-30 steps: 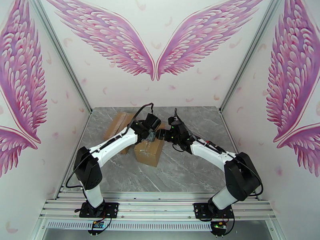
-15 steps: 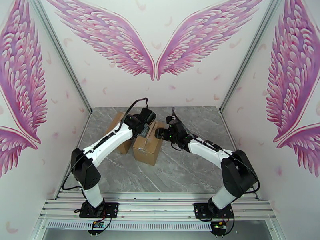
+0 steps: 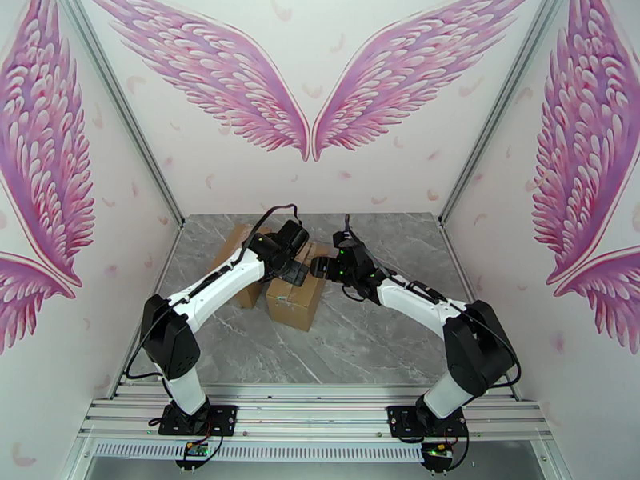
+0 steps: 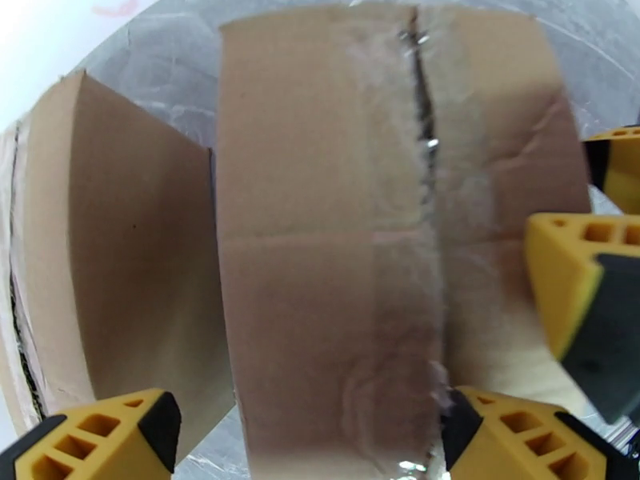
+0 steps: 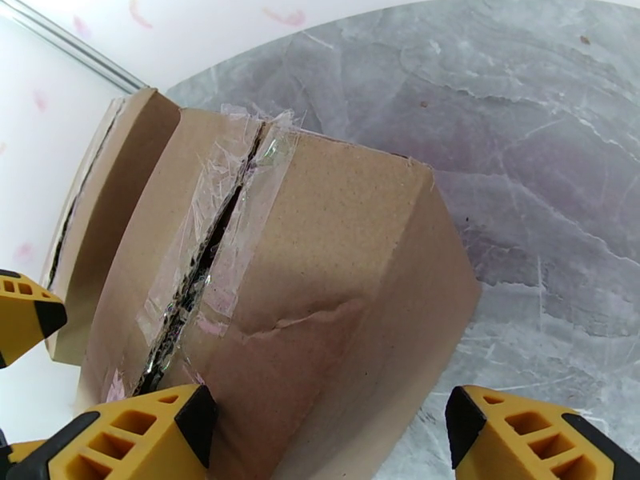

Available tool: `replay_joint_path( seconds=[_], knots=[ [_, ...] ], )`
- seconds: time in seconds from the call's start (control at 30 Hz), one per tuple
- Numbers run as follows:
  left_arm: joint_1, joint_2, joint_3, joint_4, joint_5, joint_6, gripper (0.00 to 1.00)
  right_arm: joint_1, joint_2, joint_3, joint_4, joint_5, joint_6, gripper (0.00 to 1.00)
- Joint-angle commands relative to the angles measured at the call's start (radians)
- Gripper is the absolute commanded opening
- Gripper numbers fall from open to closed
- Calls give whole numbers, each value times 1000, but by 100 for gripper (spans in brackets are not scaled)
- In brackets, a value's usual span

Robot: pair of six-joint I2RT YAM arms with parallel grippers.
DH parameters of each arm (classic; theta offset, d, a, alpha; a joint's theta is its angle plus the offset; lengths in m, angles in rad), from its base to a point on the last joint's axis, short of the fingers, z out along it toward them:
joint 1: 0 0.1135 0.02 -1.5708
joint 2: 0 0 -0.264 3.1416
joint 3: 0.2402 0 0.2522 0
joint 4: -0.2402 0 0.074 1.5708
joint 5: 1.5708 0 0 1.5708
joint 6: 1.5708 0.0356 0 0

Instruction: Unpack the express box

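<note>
The express box (image 3: 294, 304) is a brown cardboard carton in the middle of the grey table, beside a second one. Its clear tape is slit along the top seam (image 4: 426, 186), which gapes as a dark crack (image 5: 204, 262). My left gripper (image 3: 293, 272) hovers over the box top (image 4: 320, 234), open, with its yellow fingers (image 4: 108, 434) spread wide and nothing between them. My right gripper (image 3: 318, 268) is open at the box's right top edge. One of its fingertips (image 5: 140, 430) is above the taped lid. The box flaps lie closed, so the contents are hidden.
A second cardboard box (image 3: 240, 248) stands just left of and behind the express box, almost touching it (image 4: 120, 258). Grey marble tabletop (image 5: 520, 154) lies open to the right and front. Pink-winged walls close in the back and sides.
My left gripper pulled back, then came down over the box top again with its jaws spread wider. The box has shifted slightly left. The right gripper has barely moved.
</note>
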Motion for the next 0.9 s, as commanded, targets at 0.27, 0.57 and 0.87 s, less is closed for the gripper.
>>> replay_joint_path(
  seconds=[0.27, 0.57, 0.87],
  knots=[
    [-7, 32, -92, 48, -120, -3, 92, 10, 63, -11, -140, 28, -44, 77],
    [-35, 90, -70, 30, -197, -36, 93, 12, 68, 5, -150, 22, -45, 76],
    [-45, 118, 5, -62, -291, -64, 50, 13, 93, 18, -171, 29, -49, 75]
  ],
)
